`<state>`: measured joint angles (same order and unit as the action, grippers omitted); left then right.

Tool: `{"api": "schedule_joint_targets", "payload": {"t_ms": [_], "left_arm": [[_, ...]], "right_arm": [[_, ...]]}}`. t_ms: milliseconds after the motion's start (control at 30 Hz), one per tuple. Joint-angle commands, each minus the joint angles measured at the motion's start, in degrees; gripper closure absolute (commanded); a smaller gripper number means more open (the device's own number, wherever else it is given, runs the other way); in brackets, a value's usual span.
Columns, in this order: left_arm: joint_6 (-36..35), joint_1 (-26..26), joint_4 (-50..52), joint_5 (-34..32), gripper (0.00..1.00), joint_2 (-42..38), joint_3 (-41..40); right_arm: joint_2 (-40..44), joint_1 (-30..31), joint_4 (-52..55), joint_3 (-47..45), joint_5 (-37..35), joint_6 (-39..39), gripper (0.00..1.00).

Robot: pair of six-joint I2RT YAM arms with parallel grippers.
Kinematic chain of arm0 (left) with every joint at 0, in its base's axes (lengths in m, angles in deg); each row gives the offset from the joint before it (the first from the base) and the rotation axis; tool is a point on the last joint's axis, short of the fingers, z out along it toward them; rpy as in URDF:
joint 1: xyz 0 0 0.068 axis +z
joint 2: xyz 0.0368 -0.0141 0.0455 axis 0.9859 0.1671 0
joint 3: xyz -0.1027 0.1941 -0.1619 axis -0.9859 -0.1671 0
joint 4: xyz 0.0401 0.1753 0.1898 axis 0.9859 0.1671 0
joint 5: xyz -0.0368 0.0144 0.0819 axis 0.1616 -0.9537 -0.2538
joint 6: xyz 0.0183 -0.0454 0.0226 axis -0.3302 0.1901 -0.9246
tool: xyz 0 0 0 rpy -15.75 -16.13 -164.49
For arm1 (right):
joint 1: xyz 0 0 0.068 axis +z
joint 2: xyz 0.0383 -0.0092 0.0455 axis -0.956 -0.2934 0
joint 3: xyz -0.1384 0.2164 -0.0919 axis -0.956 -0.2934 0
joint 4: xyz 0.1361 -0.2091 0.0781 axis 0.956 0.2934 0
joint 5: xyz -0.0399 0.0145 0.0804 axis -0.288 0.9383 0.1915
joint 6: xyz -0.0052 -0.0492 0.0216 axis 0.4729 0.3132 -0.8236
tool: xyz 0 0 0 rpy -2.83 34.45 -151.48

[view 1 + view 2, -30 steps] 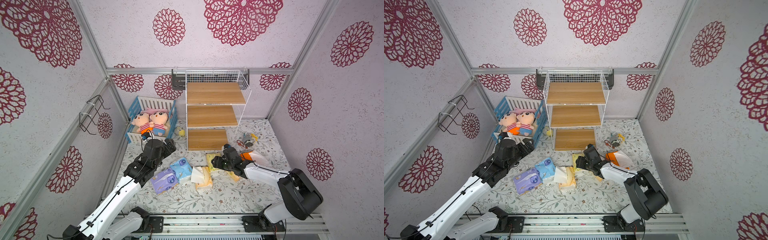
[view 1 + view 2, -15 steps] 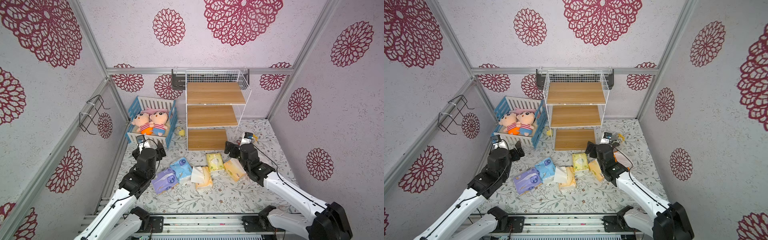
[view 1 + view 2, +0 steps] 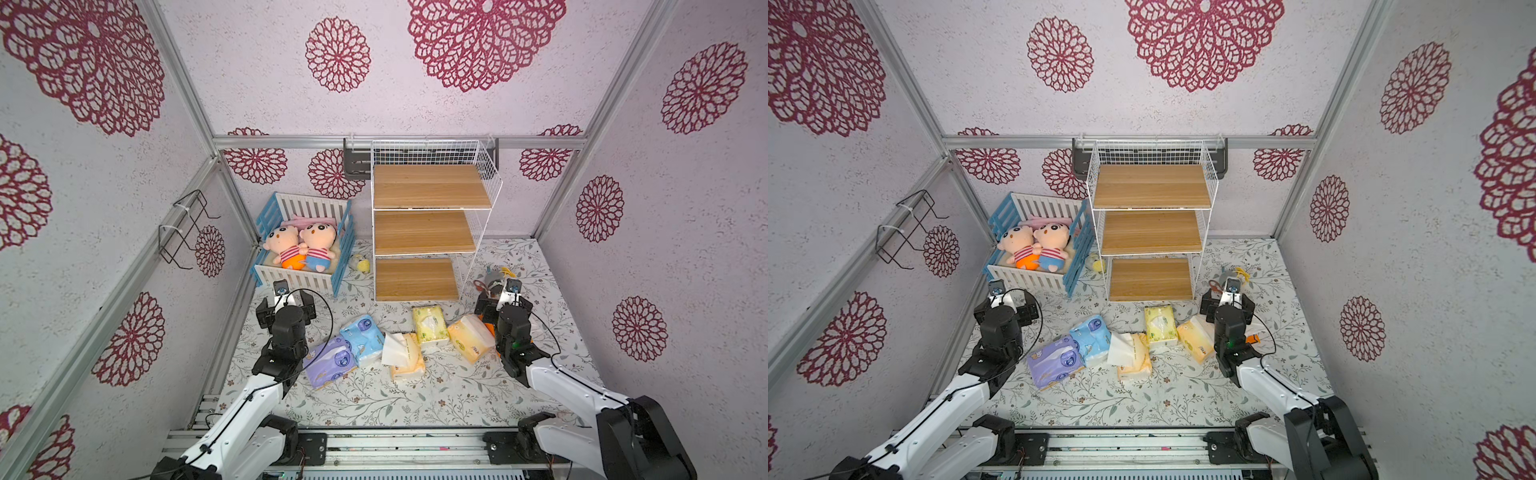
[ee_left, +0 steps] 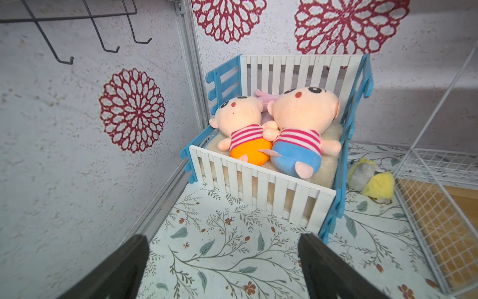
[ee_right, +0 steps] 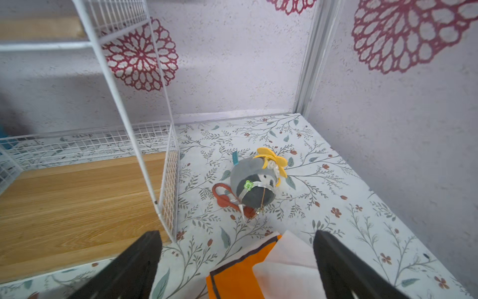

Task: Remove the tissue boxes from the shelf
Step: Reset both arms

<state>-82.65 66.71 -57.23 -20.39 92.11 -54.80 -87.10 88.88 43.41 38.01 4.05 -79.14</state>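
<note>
The shelf stands against the back wall with all three wooden boards bare. Several tissue boxes lie on the floor in front of it: purple, light blue, cream with white tissue out, pale green, yellow-orange. An orange-and-white one lies just below my right gripper, which is open and holds nothing. My left gripper is open and empty over bare floor in front of the crib.
A blue-and-white crib with two plush dolls stands left of the shelf. A small yellow plush lies between them. A grey plush with a yellow flower lies right of the shelf. A wire hook rack hangs on the left wall.
My right gripper has opened and drawn back to the right, away from the packs. My left arm has pulled back to the left, in front of the crib.
</note>
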Motion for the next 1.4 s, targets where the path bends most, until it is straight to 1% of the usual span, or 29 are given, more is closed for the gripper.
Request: {"api": "schedule_joint_targets", "payload": {"t_ms": [0,100,167,300,500,600,667,800,833,900,933,1033,1133,1167,1233,1267,1367], "left_arm": [[-3.7,2.08,-13.81,3.17,0.03,3.18,-2.66],[-3.54,4.95,-20.35,6.92,0.03,6.45,-4.86],[-2.89,7.26,-22.62,9.59,0.03,9.06,-5.23],[-2.68,10.67,-27.95,12.07,0.03,13.94,-6.27],[-2.3,13.45,-35.54,15.76,0.03,21.95,-6.98],[-3.32,13.67,-40.51,17.55,0.03,26.21,-7.59],[-3.8,13.67,-44.04,17.6,0.03,28.53,-8.09],[-4.52,13.85,-48.28,19.69,0.03,32.21,-8.63],[-4.99,14.0,-49.26,21.03,0.03,33.12,-8.75],[-5.08,14.6,-50.4,23.31,0.03,34.78,-8.66],[-5.14,14.71,-51.46,23.57,0.03,35.58,-8.39],[-4.37,15.2,-46.28,24.06,0.03,33.91,-7.29],[-3.88,16.05,-45.7,24.58,0.03,34.9,-5.84],[-3.35,16.49,-43.6,24.79,0.03,34.72,-4.99],[-1.64,18.31,-36.32,27.03,0.03,33.93,-2.04],[-0.4,19.49,-34.69,28.08,0.03,34.0,-1.09],[1.14,20.97,-33.91,29.18,0.03,34.49,-0.2]], "right_arm": [[-1.19,-1.79,-16.1,-2.67,0.88,4.49,0.01],[-3.26,-3.86,-21.47,-4.58,2.79,4.2,0.01],[-4.85,-4.67,-24.35,-5.52,2.98,3.92,0.01],[-8.04,-5.54,-34.81,-9.04,2.62,5.71,0.01],[-14.08,-7.07,-43.51,-11.38,5.31,5.54,0.01],[-18.68,-7.4,-51.53,-13.27,5.93,5.78,0.01],[-18.38,-7.55,-49.88,-12.95,8.34,5.97,0.01],[-22.99,-8.58,-58.07,-14.89,12.57,7.06,0.01],[-21.39,-8.67,-53.71,-14.06,12.96,6.07,0.01],[-22.46,-8.94,-54.22,-13.39,12.68,6.32,0.01],[-21.62,-8.99,-51.33,-12.64,13.11,5.87,0.01],[-21.67,-9.46,-49.32,-11.37,14.17,5.84,0.01],[-21.85,-9.51,-49.67,-11.44,14.15,5.79,0.01],[-21.81,-9.44,-49.49,-11.46,14.14,5.81,0.01],[-21.87,-9.46,-49.67,-11.5,14.14,5.81,0.01],[-21.71,-9.44,-49.5,-11.45,14.13,5.76,0.01],[-21.7,-9.44,-50.0,-11.65,14.13,5.96,0.01]]}}
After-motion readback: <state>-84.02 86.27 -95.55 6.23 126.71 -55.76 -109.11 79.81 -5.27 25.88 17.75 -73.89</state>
